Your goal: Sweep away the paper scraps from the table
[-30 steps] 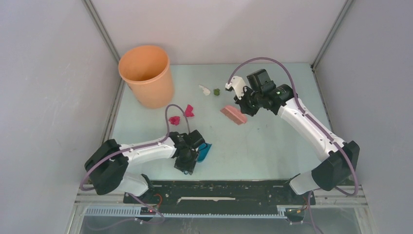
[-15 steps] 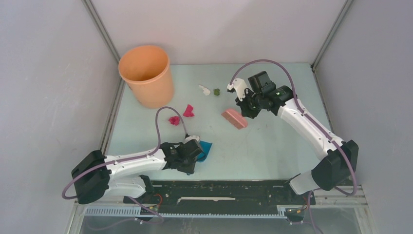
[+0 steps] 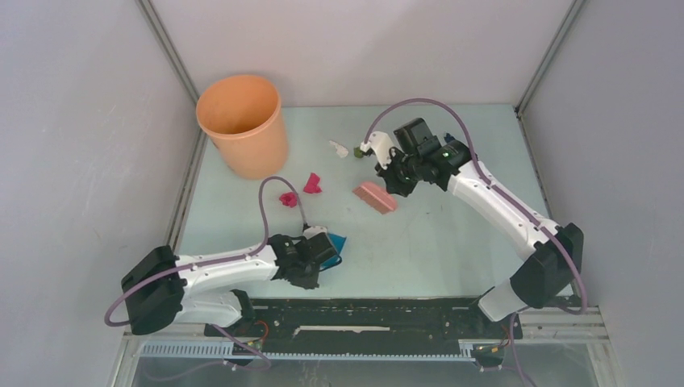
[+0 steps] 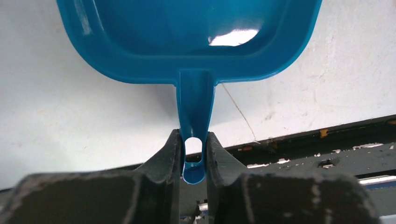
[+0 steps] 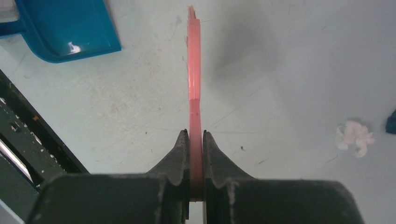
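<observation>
L pincer (image 4: pixel 193 158) now clenched on blue dustpan (image 4: pixel 187 37) handle. R pincer (image 5: pixel 196 154), gripping pink brush (image 5: pixel 194 70), shifted left twd paper scraps (image 3: pixel 311 184) on tabletop (image 3: pixel 452 234). Pale mint, scuffed; grey walls (image 3: pixel 363 48), orange bin (image 3: pixel 242 121) back-left.

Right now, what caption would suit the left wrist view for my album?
The left gripper clamps the blue dustpan by its handle tip, the table beneath.

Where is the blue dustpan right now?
In the top view, the blue dustpan is left of centre near the front edge of the table, its handle pinched by the left gripper, nearer than the magenta scraps.
</observation>
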Controlling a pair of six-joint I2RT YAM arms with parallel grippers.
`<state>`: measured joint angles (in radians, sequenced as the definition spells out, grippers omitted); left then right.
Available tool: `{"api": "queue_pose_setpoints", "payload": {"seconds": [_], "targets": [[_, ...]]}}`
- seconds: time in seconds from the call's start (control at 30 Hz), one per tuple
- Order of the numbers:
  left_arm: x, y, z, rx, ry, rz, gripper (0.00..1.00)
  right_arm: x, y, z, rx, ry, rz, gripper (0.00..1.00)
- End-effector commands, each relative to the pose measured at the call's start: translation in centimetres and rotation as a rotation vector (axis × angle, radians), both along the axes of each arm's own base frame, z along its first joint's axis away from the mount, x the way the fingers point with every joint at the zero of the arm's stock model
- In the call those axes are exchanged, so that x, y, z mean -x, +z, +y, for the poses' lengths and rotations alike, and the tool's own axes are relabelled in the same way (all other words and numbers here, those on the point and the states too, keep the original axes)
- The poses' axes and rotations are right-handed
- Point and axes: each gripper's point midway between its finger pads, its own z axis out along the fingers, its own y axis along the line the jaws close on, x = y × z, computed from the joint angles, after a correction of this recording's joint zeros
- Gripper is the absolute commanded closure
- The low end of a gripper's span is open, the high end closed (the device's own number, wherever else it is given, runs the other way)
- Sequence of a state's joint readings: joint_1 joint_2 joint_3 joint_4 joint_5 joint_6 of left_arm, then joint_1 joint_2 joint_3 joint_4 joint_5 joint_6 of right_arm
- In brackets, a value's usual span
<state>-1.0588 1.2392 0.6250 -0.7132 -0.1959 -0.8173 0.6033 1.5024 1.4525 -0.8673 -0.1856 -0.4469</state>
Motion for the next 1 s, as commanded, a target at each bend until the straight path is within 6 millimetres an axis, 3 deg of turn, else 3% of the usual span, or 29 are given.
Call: {"api": "queue_pose_setpoints", "payload": {"seconds": [0.0, 0.13, 0.37, 0.63, 0.97], "targets": [[-0.6, 3.2, 0.7, -0.013, 0.074, -0.049, 0.91, -1.7, 3.0, 3.6, -0.059, 0.063, -0.086, 1.00], [0.6, 4.3, 2.1, -0.053, 0.112, 0.004, 1.00, -2.4, 3.7, 7.1, -0.038, 0.171, -0.144, 1.00], [3.0, 4.3, 4.3, -0.031, 0.232, 0.140, 1.00, -5.1, 3.8, 13.9, 0.079, 0.359, -0.363, 1.00], [3.0, 2.7, 5.5, 0.004, 0.334, 0.188, 1.00, -7.6, 2.7, 20.6, 0.078, 0.492, -0.548, 1.00], [3.0, 0.9, 5.8, 0.036, 0.402, 0.230, 1.00, -8.8, 0.7, 26.8, 0.070, 0.653, -0.694, 1.00]]}}
